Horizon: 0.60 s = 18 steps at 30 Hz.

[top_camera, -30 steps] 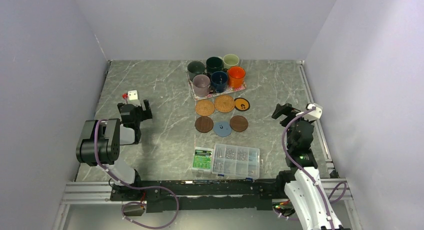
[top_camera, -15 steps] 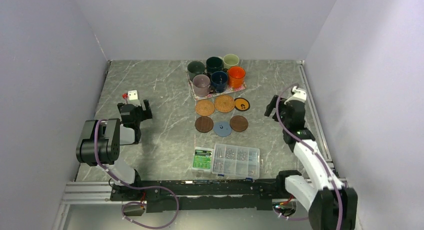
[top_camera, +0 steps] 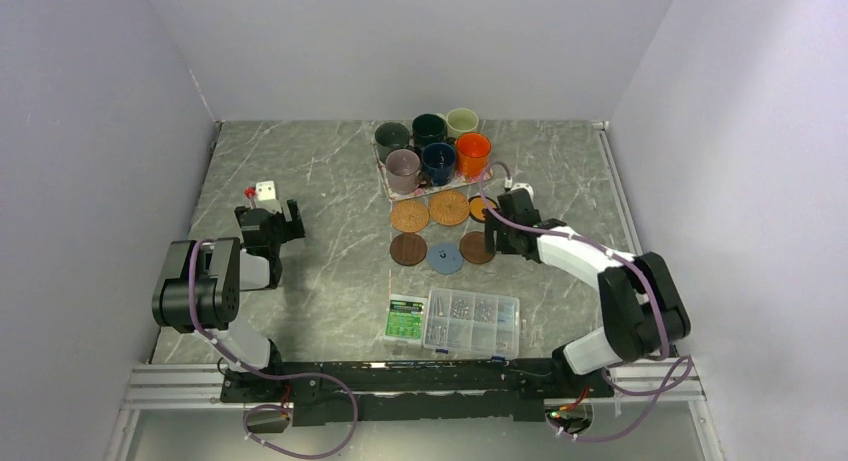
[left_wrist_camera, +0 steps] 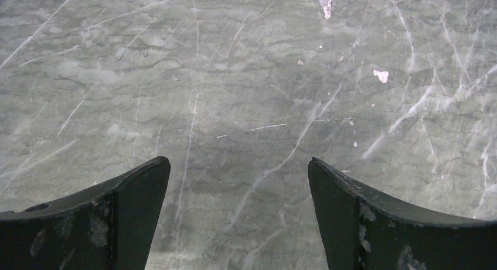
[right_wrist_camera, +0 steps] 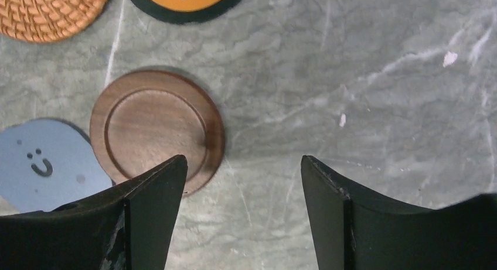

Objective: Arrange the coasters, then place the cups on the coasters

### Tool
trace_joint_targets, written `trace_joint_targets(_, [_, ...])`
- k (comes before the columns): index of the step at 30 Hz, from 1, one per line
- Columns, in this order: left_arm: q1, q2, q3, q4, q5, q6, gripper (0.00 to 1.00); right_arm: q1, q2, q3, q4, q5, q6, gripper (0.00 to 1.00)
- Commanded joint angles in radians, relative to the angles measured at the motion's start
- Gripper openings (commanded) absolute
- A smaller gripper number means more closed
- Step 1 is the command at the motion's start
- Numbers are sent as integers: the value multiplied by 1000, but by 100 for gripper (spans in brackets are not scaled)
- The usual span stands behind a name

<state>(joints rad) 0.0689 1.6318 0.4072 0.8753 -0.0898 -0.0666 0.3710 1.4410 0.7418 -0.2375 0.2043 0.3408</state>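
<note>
The coaster-arranging step appears to be in hand. The right gripper point(right_wrist_camera: 243, 164) hangs low over the right end of the near row, jaws apart and empty, with a round dark brown wooden coaster point(right_wrist_camera: 157, 131) just left of their gap. Next, I judge, it must shift left and lower to catch that thin rim. The six small handled cups point(top_camera: 430, 151) wait on the floral rectangular tray point(top_camera: 384, 189) at the far side. A second ago this arm stood by the table's right edge. The left gripper point(left_wrist_camera: 239, 164) is unmoved, spread wide over the grey marble tabletop point(left_wrist_camera: 234, 77).

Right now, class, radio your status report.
Left claw open, empty. Right claw open, at edge of dark brown coaster. Cups not yet on coasters. Nothing blocking.
</note>
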Motion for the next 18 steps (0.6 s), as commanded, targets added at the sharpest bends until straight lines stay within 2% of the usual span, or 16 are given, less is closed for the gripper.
trace_joint_targets(1, [2,0,-1,51,15,11,94,34,72,96,-3,75,48,75])
trace_joint_targets(7, [2,0,-2,53,14,11,94,62,148,154,-27,114,65,72])
trace_joint_targets(18, [2,0,-2,51,15,11,94,69,162,132,-80,202,86,71])
